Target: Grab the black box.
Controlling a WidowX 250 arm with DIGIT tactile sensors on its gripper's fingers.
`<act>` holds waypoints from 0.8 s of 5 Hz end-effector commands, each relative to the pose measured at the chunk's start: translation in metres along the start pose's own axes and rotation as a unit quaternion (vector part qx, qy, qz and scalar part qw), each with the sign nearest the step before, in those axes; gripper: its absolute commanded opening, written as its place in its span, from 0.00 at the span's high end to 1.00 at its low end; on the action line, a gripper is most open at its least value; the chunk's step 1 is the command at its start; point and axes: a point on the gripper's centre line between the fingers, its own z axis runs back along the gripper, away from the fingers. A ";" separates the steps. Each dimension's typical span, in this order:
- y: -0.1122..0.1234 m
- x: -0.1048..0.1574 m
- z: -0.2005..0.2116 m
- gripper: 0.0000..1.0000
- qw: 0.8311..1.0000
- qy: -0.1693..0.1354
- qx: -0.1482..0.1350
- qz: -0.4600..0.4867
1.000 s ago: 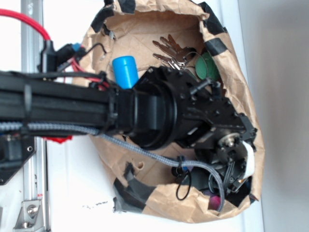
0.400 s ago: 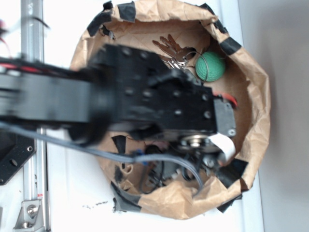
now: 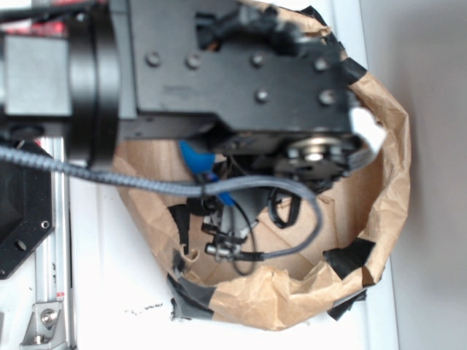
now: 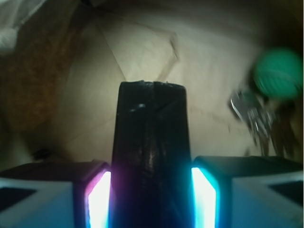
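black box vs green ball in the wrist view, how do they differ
The black box is dark, flat-sided and straight-edged; the green ball is round and bright. The box sits clamped between the end effector pads, filling the centre; the ball lies free at the right, blurred, by the keys.

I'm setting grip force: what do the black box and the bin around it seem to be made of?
The black box, clamped between the tool's pads, looks wrapped in glossy black tape: it shows sheen and small highlights. The bin looks like matte brown paper, creased and crumpled, patched with black tape.
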 end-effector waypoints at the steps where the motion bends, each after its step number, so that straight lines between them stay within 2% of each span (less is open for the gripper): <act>1: 0.009 -0.022 0.062 1.00 0.994 -0.110 0.019 0.017; 2: 0.016 -0.035 0.079 1.00 0.988 -0.137 0.051 0.059; 3: 0.024 -0.034 0.081 1.00 0.983 -0.121 0.051 0.127; 4: 0.027 -0.031 0.077 1.00 0.982 -0.107 0.039 0.149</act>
